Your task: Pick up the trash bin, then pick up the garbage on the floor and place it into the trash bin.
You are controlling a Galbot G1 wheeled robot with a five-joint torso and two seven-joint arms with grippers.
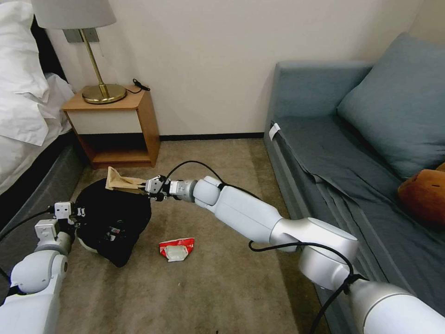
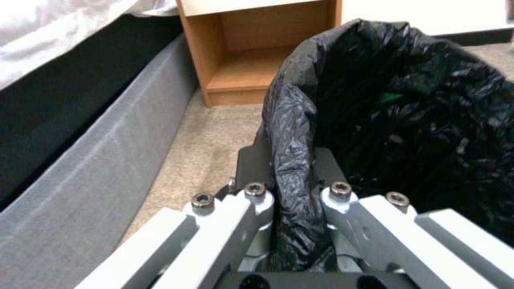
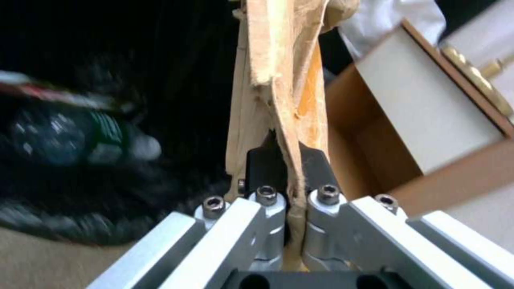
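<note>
Nearest us on the left, our left tool (image 1: pixel 76 214) pinches the rim of the trash bin (image 1: pixel 112 221) with its black bag, holding it tilted just above the carpet. Our right tool (image 1: pixel 149 186) grips the brown paper (image 1: pixel 121 182) over the bin's far edge. We judge the drop is next; the red-and-white wrapper (image 1: pixel 176 248) waits on the floor just right.

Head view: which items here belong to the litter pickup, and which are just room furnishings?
Part of the job:
- trash bin, rim pinched by the left gripper
- brown paper, held by the right gripper at the bin
- red-and-white wrapper on the carpet
- bottle inside the bin

Just lying about:
- nightstand
- lamp
- sofa
- bed
</note>
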